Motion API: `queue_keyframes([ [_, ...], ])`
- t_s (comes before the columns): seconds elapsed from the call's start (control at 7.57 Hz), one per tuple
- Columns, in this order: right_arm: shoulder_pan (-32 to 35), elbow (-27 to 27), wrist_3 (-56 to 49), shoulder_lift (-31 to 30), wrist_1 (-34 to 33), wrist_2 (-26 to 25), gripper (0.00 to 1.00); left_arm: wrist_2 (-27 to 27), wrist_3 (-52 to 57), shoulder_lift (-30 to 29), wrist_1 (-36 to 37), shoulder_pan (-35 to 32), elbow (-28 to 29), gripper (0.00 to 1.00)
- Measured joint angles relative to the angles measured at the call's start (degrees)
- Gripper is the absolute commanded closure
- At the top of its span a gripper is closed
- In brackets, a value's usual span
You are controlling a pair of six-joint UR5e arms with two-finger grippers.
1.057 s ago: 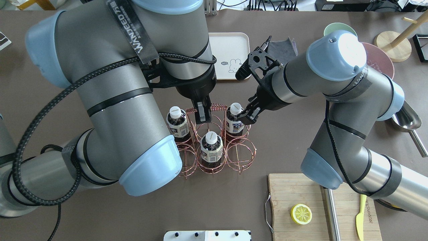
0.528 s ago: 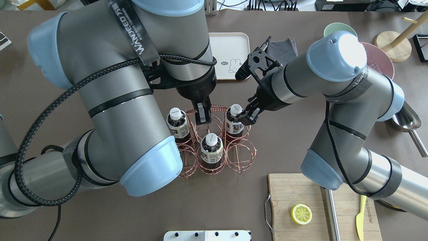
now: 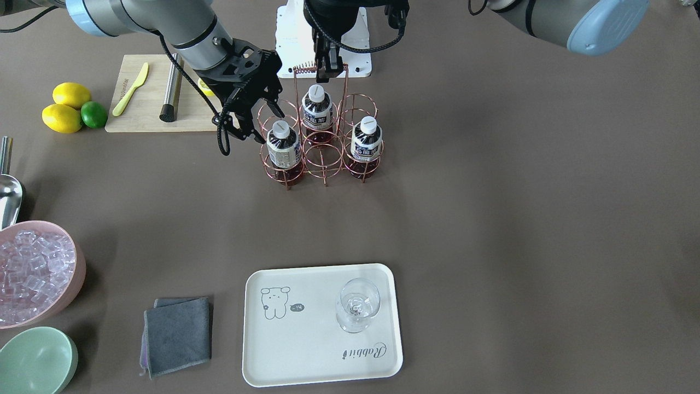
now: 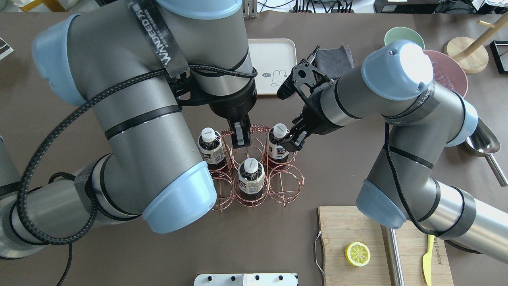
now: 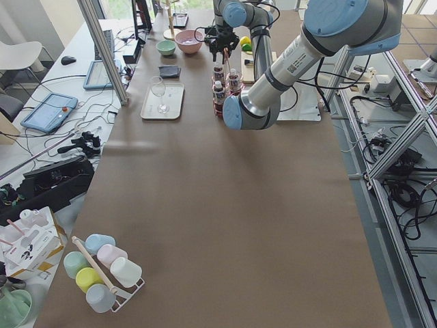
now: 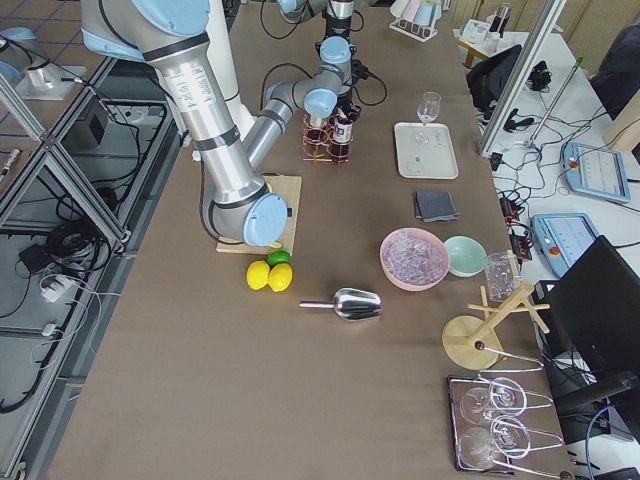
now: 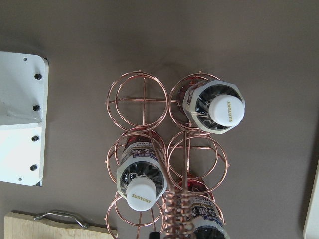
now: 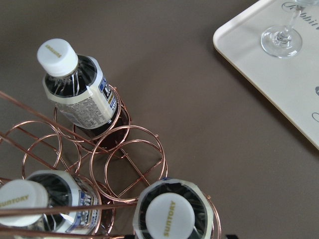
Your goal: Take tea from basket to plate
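Overhead, the basket point(image 4: 260, 127) sits mid-counter point(image 4: 258, 238): one tea point(image 4: 210, 145) in its ten o'clock ring, a second tea point(image 4: 279, 143) at two, a third tea point(image 4: 251, 174) at six. The plate point(image 4: 270, 55) lies at twelve o'clock, a glass point(image 3: 358, 303) on it. At four o'clock, the cutting board point(image 4: 349, 230) carries a lemon half point(image 4: 357, 254).

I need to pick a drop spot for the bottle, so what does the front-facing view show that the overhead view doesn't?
Only front-facing: the whole tray with a glass standing on it, plus two lemons and a lime. Only overhead: a wooden stand; there the left arm covers part of the tray and no glass shows. Both: three bottles in the basket, with the right end effector beside one.
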Motion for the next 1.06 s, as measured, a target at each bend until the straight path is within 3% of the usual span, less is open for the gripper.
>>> queue_keyframes([
  [0.53, -0.4, 0.1, 0.0, 0.1, 0.0, 0.0, 0.34, 0.0, 0.0, 0.0, 0.0, 0.0, -0.1, 1.0],
  [1.06, -0.8, 0.1, -0.1, 0.4, 0.0, 0.0, 0.48, 0.0, 0.0, 0.1, 0.0, 0.0, -0.1, 1.0],
])
